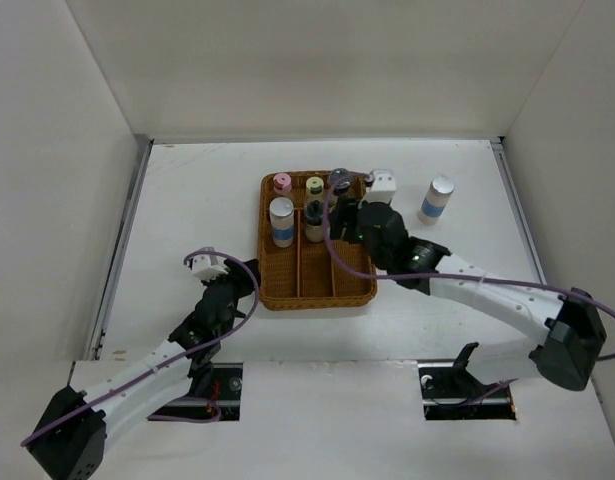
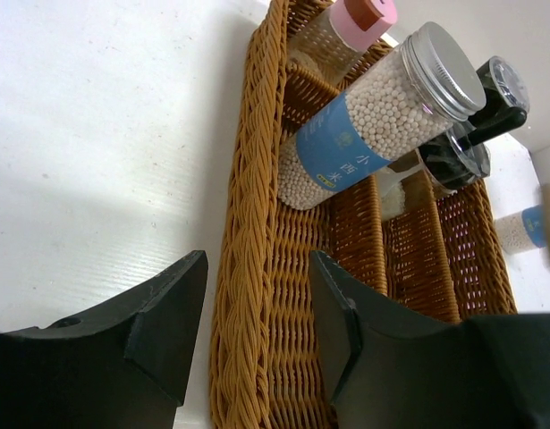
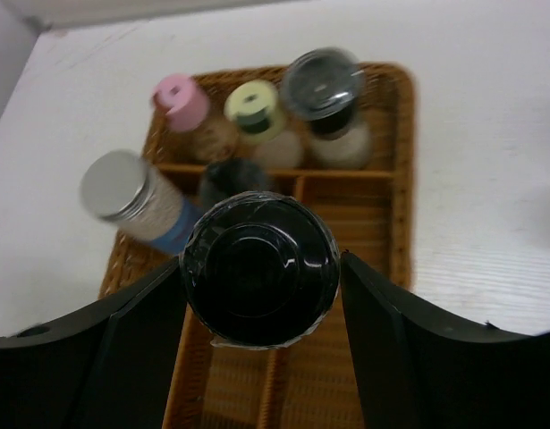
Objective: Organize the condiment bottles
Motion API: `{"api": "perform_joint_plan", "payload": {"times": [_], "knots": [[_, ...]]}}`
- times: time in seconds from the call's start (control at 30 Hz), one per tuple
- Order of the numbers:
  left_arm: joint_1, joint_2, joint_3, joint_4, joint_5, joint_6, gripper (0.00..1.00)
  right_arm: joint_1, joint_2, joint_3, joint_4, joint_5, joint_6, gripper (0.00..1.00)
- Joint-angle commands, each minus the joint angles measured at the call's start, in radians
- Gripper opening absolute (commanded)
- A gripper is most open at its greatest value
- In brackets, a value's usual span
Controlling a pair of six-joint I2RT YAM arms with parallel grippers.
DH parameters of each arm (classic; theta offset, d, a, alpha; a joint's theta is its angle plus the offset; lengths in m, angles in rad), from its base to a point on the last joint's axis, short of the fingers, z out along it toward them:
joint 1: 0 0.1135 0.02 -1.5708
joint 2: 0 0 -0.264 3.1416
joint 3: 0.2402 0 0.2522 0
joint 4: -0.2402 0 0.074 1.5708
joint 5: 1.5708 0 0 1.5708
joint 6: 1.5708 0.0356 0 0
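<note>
The wicker tray (image 1: 357,290) holds pink-lidded (image 1: 282,184), yellow-lidded (image 1: 314,186) and grey-lidded (image 1: 339,180) jars along its far row. A white blue-banded cylinder (image 1: 281,222) and a black-capped bottle (image 1: 314,218) stand in front of them. My right gripper (image 1: 355,218) hovers over the tray's right side. In the right wrist view it (image 3: 261,277) is shut on a second black-capped bottle (image 3: 259,268), seen from above. A second blue-banded cylinder (image 1: 436,199) stands on the table to the right. My left gripper (image 2: 257,313) is open and empty, straddling the tray's left rim (image 2: 243,223).
White walls enclose the table on the left, back and right. The tray's near halves of all three long compartments hold nothing. The right arm reaches across from the near right, its cable looping over the tray.
</note>
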Motion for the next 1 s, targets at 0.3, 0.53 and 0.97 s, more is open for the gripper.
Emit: {"api": "perform_joint_plan", "payload": {"times": [0.3,0.53,0.97], "knots": [[0.006,0.015,-0.009,0.055,-0.014,-0.021,0.47,0.132,0.185,0.087,0.112,-0.056,0.017,0.49],[0.004,0.021,-0.008,0.061,-0.009,-0.024,0.47,0.153,0.245,0.032,0.100,-0.049,0.078,0.49],[-0.007,0.033,-0.009,0.074,0.000,-0.023,0.48,0.187,0.236,-0.002,0.075,0.054,0.092,0.50]]}}
